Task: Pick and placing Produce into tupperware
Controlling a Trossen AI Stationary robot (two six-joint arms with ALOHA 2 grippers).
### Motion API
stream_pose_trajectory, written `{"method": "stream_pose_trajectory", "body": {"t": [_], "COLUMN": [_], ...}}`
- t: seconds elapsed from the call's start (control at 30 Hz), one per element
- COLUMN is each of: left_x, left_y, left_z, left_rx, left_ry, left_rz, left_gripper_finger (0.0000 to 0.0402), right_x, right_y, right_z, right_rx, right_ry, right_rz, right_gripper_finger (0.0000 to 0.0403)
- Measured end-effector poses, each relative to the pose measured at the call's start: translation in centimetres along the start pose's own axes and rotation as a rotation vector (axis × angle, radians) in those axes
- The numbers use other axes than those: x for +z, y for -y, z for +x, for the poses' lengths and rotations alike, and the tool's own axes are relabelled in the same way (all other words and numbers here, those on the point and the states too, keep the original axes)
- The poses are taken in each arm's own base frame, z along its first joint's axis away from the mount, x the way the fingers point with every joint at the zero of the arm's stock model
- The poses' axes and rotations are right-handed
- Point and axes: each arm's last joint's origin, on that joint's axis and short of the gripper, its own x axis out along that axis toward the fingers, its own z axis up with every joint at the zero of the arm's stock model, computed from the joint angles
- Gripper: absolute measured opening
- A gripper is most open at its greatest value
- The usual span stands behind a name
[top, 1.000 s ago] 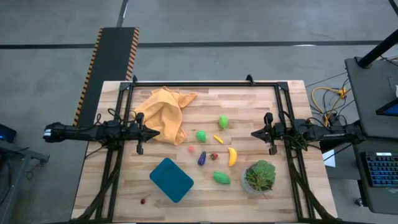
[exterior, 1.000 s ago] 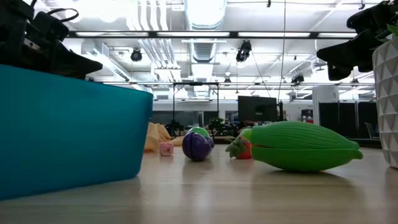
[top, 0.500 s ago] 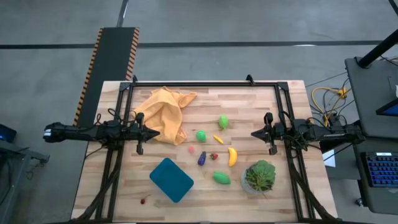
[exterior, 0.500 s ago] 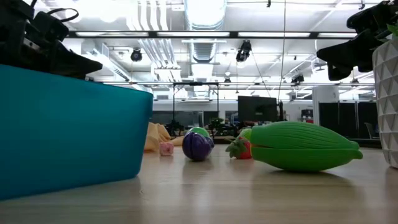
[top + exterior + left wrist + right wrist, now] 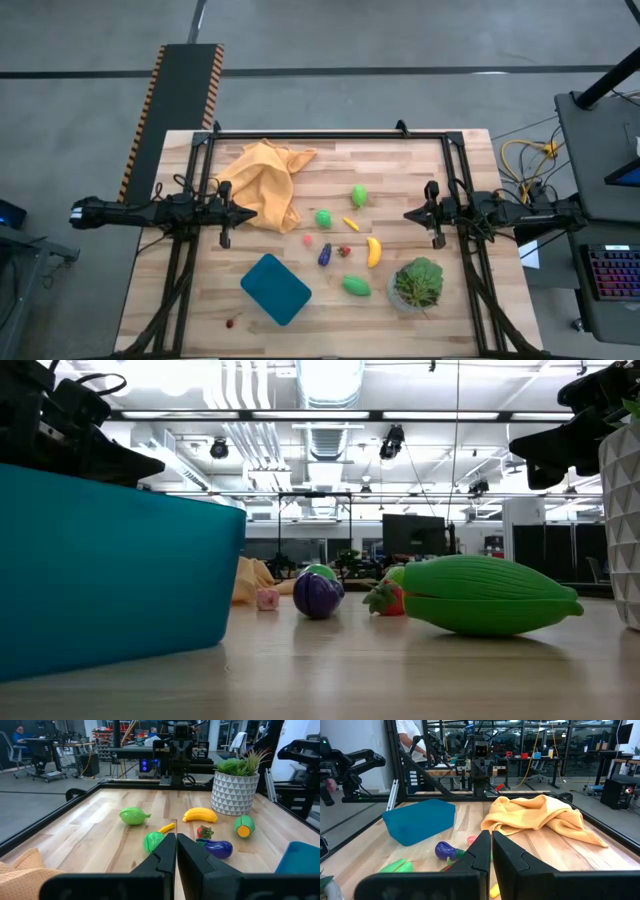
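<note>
Both arms are hanging level over the table (image 5: 420, 160), pointing toward each other across its middle. The left gripper (image 5: 252, 215) is sitting at the left of the high view, its tip over the edge of the orange-yellow cloth (image 5: 265, 180), fingers clenched together and grasping nothing. The right gripper (image 5: 408, 214) is sitting at the right of centre, fingers likewise pressed shut and empty.

The teal tupperware (image 5: 275, 288) is lying in the lower middle of the high view, turned at an angle, well apart from both grippers. The produce is lying scattered between the grippers, all of it outside the container: a green oval (image 5: 359, 195) above centre, another green piece (image 5: 323, 218) just below and left of it, a small yellow piece (image 5: 351, 224), a banana (image 5: 374, 251), an eggplant (image 5: 325, 255), a red strawberry (image 5: 344, 251), a tiny pink piece (image 5: 308, 240), and a ribbed green oval (image 5: 356, 286) beside the potted plant (image 5: 418, 283). A tiny red piece (image 5: 232, 322) is lying alone at the lower left.
</note>
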Motion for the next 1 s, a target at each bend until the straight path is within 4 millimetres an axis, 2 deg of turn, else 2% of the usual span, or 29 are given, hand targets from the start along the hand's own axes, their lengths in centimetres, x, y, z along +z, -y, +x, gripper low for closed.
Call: {"method": "stream_pose_trajectory", "body": {"t": [0.87, 1.0], "left_x": [0.05, 0.51], "left_y": [-0.19, -0.19], "left_z": [0.00, 0.00], "left_rx": [0.066, 0.067], "left_ry": [0.005, 0.052], "left_rz": [0.027, 0.016], "left_gripper_finger": [0.0000, 0.0000], "right_x": [0.66, 0.86], "right_y": [0.00, 0.00], "right_z": [-0.02, -0.04], "right_rx": [-0.001, 0.001], "right_ry": [0.067, 0.089], "right_rz": [-0.025, 0.005], "right_gripper_finger": [0.0009, 0.0009]}}
